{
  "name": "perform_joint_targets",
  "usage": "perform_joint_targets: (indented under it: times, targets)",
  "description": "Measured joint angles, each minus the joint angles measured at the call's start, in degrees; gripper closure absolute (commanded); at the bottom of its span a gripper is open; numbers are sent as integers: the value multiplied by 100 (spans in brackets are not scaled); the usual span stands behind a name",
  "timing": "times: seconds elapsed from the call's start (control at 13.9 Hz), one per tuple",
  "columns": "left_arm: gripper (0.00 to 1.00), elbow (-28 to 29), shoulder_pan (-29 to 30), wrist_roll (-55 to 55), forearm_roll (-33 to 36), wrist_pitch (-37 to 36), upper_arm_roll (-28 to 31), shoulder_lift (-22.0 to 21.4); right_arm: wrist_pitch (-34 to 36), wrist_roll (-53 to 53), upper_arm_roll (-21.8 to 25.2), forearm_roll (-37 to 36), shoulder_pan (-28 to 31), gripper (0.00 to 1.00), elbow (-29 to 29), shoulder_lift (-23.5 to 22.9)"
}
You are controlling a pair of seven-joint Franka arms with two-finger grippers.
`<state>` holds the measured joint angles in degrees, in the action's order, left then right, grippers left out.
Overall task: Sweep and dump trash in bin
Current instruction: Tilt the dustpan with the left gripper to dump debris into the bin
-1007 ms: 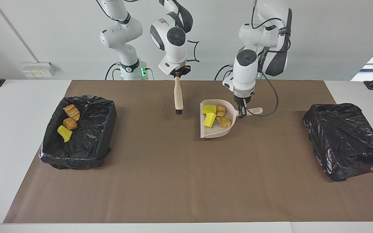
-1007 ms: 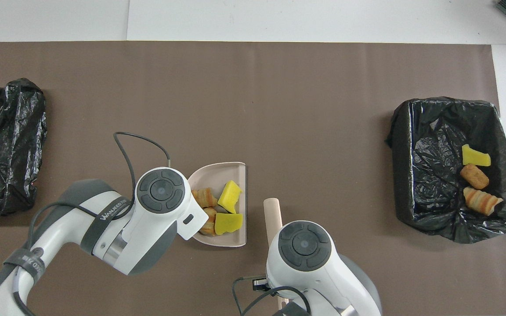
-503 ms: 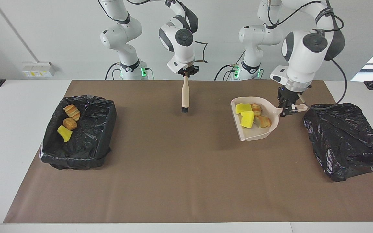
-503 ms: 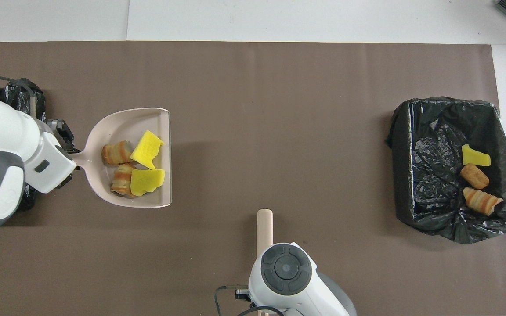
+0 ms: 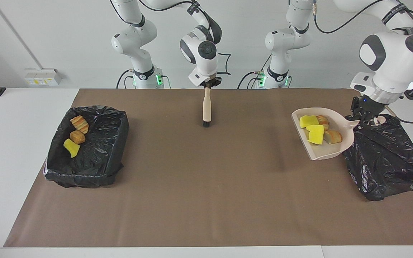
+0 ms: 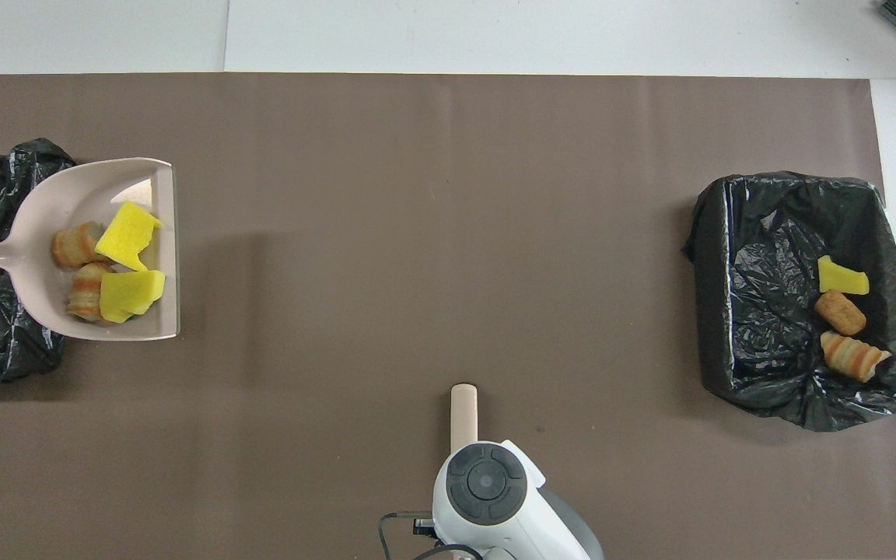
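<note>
The beige plastic dustpan (image 5: 326,138), clamped by its handle in the left gripper (image 5: 366,118), has been carried from mid-tabletop to the crumpled black-bagged bin (image 5: 385,157) at the left arm's end. Four trash bits (image 5: 319,130) are held in it, ready for dumping. The wooden-handled brush (image 5: 206,109) is gripped by the waiting right gripper (image 5: 208,85).

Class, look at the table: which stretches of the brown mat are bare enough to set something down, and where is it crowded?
The mat is bare from the brush to the edge farthest from the robots, between the two bins. It is crowded at the left arm's end, where the left gripper holds the loaded dustpan over the edge of the black-bagged bin.
</note>
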<state>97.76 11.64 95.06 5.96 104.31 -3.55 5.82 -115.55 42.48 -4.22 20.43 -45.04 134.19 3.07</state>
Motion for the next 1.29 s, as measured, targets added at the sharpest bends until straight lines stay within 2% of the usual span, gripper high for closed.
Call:
perform_joint_targets:
  times: [0.29, 0.5, 0.86, 1.08, 1.15, 1.22, 1.29]
  targets:
    - [100, -804, 908, 928, 1, -72, 3, 448, -167, -54, 0, 0, -49, 100, 72, 0]
    - [100, -1090, 1378, 1251, 128, 75, 5, 694, -170, -138, 0, 0, -49, 100, 76, 0]
    - [100, -1368, 2010, 1893, 868, 1193, 15, 1505, -197, -295, 36, -70, 137, 100, -48, -115]
    - [100, -1488, 2036, 1900, 1551, 1454, -9, 1685, -197, -356, 41, -105, 239, 100, -158, -226]
    - [100, -1510, 2027, 1900, 1809, 1502, -28, 1683, -197, -356, 39, -108, 239, 87, -162, -229]
    - [100, -1531, 2018, 1895, 2027, 1517, -44, 1683, -197, -356, 35, -111, 239, 37, -163, -229]
    - [100, -1547, 2009, 1875, 2202, 1517, -56, 1683, -198, -357, 34, -114, 239, 0, -163, -229]
